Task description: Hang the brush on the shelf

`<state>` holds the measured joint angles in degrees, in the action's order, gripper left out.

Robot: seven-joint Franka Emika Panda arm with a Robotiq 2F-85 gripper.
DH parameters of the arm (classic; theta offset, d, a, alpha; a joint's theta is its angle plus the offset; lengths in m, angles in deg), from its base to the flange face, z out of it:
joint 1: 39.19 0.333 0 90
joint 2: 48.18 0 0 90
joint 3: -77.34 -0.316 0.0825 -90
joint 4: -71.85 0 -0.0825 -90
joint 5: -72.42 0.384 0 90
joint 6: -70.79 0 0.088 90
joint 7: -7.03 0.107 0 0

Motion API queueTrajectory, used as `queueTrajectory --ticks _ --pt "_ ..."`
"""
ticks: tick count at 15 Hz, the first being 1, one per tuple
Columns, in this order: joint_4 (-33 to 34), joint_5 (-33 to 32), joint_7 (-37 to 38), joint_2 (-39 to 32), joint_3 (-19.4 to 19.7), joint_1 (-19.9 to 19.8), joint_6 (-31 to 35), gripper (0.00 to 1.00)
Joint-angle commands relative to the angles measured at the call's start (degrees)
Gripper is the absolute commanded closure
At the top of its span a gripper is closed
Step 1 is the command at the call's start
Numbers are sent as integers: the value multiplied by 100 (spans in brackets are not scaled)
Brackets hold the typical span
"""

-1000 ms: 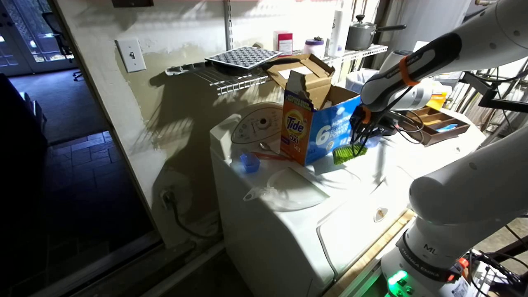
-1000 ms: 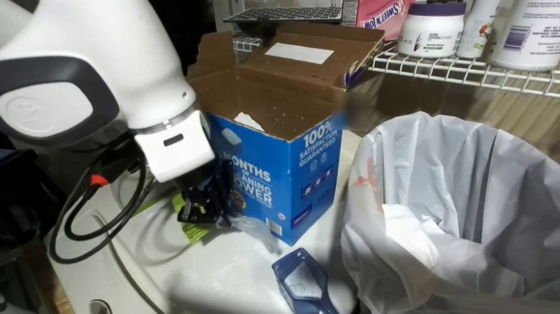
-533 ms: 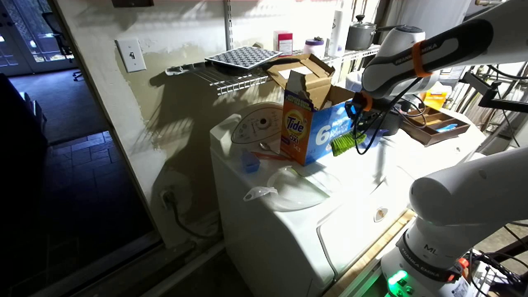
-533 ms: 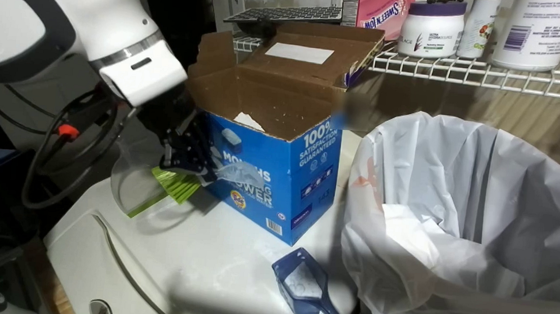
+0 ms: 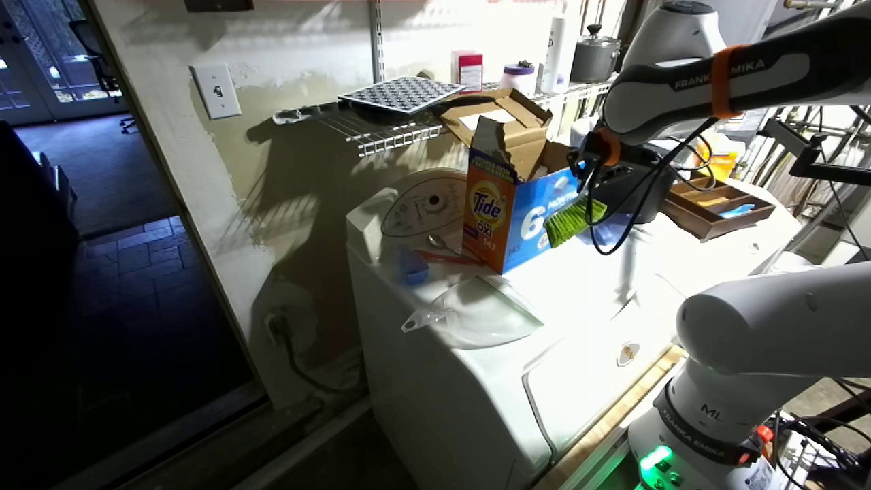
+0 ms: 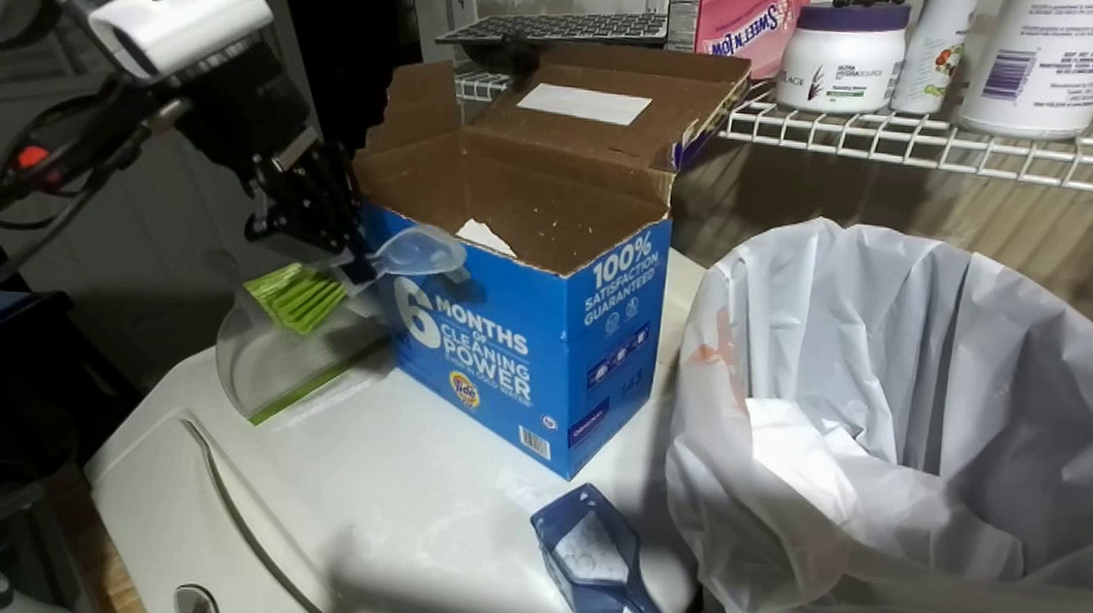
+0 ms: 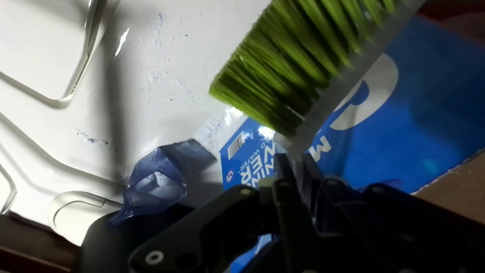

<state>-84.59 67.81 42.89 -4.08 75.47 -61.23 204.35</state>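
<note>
The wrist view's edge cuts off the brush (image 7: 299,68); the hand (image 7: 295,161) covers part of its handle (image 6: 420,252). In both exterior views the box (image 6: 486,341) hides some of the shelf (image 6: 904,144). In an exterior view the bag (image 6: 949,604) is cut off at the right.

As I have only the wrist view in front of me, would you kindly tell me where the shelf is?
Observer: The wire shelf runs along the wall, behind the open detergent box.
Operator: Thank you; is anything standing on it?
Observer: Yes, a white jar with a purple lid stands there.
Operator: And while I hold the brush, what lies outside my frame, lower down?
Observer: In both exterior views, a clear dustpan lies on the white appliance.
</note>
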Motion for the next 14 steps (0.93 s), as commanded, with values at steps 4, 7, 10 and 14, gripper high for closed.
queueTrajectory --ticks 4,7,10,14 --pt "573 46 -338 73 -222 492 -35 97" --pt "810 29 -512 53 -350 691 156 97" --pt "980 35 -665 67 -500 864 348 97" --pt "1293 96 -966 -14 -571 1127 373 97"
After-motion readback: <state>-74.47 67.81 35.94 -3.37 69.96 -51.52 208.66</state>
